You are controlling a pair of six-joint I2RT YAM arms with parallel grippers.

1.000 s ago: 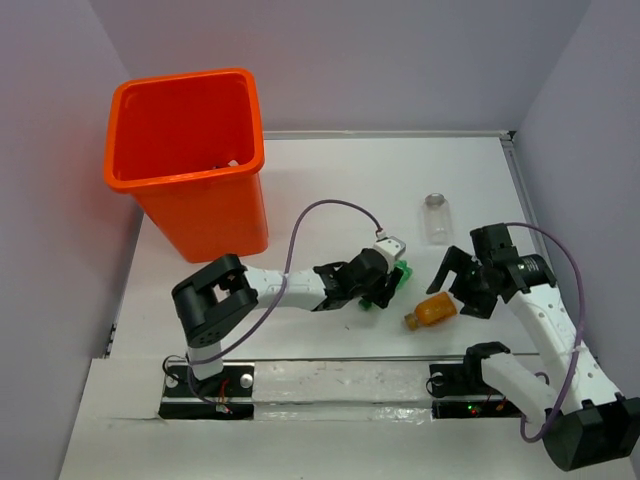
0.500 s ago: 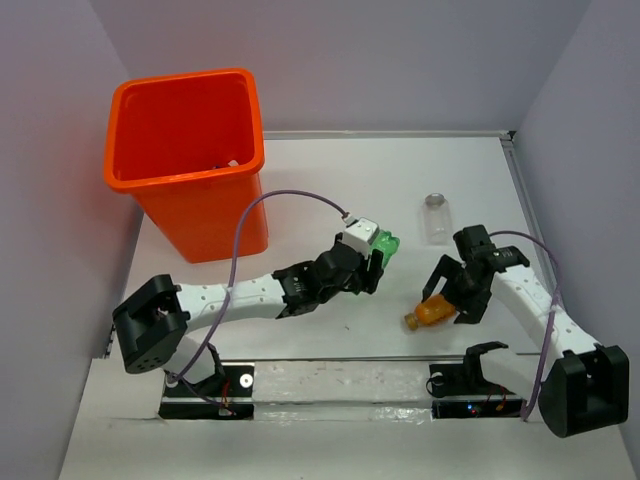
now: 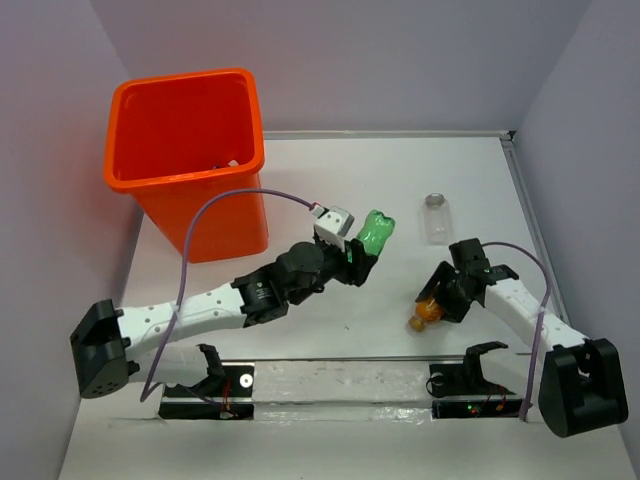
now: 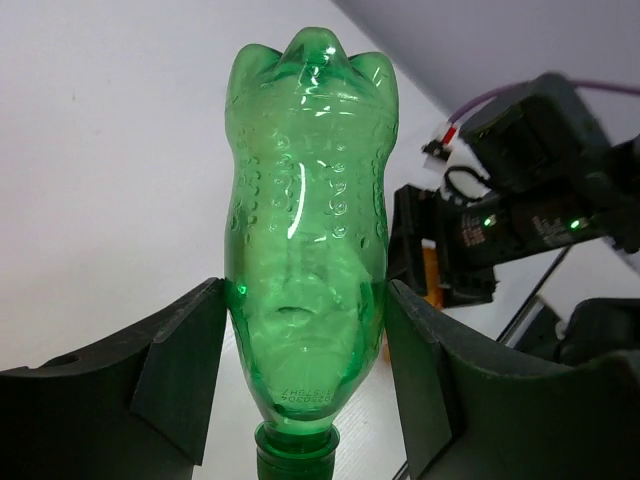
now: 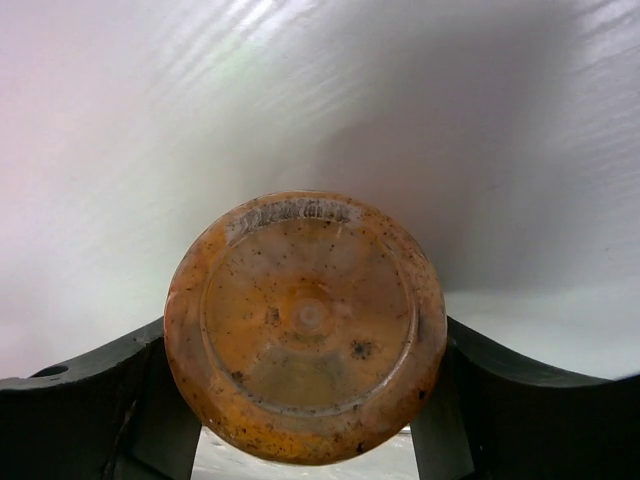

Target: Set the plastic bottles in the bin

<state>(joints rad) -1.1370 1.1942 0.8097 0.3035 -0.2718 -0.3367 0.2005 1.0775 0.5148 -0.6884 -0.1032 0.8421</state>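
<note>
Your left gripper (image 3: 360, 258) is clamped on the green bottle (image 3: 375, 235). In the left wrist view the two fingers (image 4: 190, 375) press on either side of the bottle's lower body. Its neck points back toward the wrist and its lobed base points away from the gripper. This bottle is to the right of the bin (image 3: 200, 215), level with the lower part of the bin's side wall in the overhead view. It is outside the bin, not over its mouth.

Your right gripper (image 3: 447, 297) has closed on the orange bottle (image 3: 430, 309). The right wrist view looks straight at the bottle's round, speckled base, with a finger (image 5: 150, 400) touching each side. The bottle fills the gap between the fingers, its base toward the wrist and its cap end sticking out past the fingertips. It is tipped up, cap end down toward the table (image 3: 330, 170), farther right of the bin than the green bottle and nearer the arm bases, well apart from the bin.

A clear bottle (image 3: 437, 218) lies on the table to the right of the bin, beyond the orange bottle and away from both grippers. Neither gripper touches it.

Inside the bin, something pale (image 3: 228, 160) shows against the right wall. It is too small to make out.
</note>
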